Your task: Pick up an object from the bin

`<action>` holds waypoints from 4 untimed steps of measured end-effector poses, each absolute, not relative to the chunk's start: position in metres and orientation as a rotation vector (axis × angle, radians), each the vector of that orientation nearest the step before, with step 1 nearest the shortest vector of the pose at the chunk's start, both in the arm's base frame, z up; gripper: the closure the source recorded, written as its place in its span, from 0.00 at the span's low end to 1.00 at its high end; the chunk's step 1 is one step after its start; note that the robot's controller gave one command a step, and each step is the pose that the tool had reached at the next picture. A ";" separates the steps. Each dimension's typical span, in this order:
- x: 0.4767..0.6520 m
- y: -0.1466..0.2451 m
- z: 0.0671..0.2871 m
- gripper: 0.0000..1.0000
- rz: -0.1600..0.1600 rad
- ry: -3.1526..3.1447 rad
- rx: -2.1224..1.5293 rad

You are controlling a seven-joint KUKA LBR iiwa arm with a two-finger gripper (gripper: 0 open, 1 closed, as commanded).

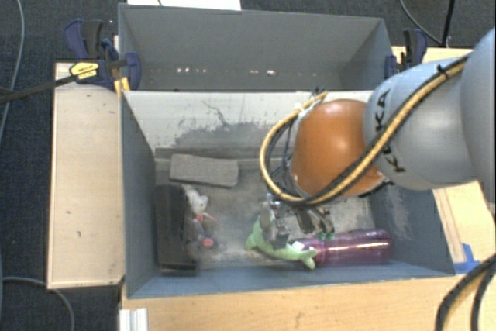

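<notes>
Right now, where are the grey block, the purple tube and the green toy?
grey block [203,170], camera view, middle of its top face.
purple tube [355,246], camera view, middle of its side.
green toy [280,250], camera view, middle of its body.

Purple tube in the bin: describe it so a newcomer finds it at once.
Look in the grey metal bin, along the wall at the view's bottom edge, right half. Just below the hand, the purple tube lies flat along that wall, its left end by a green toy. Nothing else there is purple.
</notes>
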State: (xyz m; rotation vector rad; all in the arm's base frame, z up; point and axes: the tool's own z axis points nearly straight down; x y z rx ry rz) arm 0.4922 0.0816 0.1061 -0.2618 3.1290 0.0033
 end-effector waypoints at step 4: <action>0.490 0.041 0.074 1.00 0.009 3.097 -0.461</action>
